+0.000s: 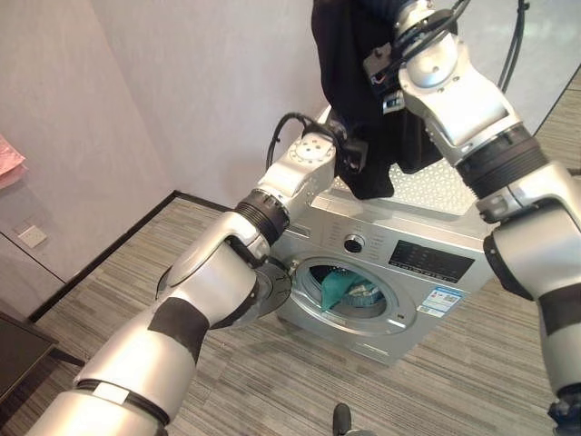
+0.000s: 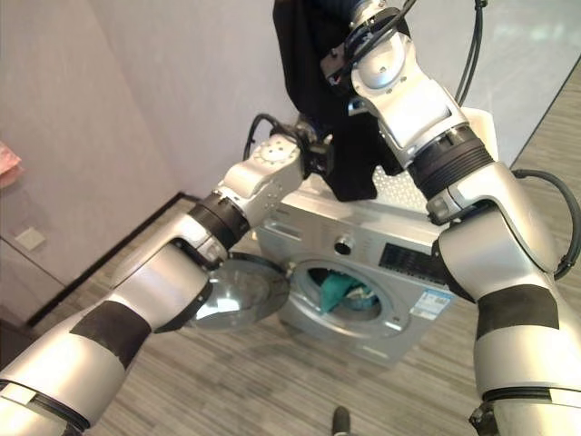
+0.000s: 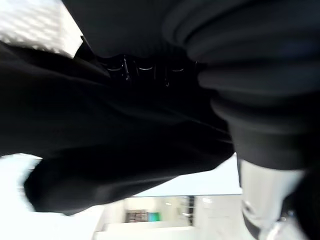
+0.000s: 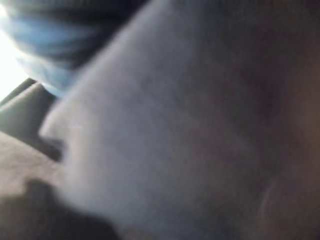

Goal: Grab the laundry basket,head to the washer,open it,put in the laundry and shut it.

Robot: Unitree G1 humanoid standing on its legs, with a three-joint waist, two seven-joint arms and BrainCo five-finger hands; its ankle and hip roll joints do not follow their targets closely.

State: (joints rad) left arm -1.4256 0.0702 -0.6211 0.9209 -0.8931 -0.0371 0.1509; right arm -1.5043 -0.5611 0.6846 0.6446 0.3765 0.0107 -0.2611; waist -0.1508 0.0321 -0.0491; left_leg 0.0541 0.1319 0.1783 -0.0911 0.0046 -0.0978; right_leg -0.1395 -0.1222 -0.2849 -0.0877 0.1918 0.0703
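A black garment (image 1: 349, 54) hangs high over the silver washer (image 1: 381, 236), held by my right hand. My left hand (image 1: 352, 154) reaches into its lower part and is buried in the cloth, as the left wrist view also shows with black cloth (image 3: 125, 150) all around. My right hand (image 1: 381, 11) is up at the top edge, wrapped in the same garment. The washer's round door (image 2: 241, 291) stands swung open to the left. A teal garment (image 1: 338, 289) lies in the drum opening. The white perforated laundry basket (image 2: 477, 127) rests on top of the washer, behind the black cloth.
The washer stands against a pale wall, on wood-look flooring. A dark piece of furniture (image 1: 14, 350) is at the lower left. A pink item (image 1: 9, 159) and a wall socket (image 1: 32, 236) are on the left wall.
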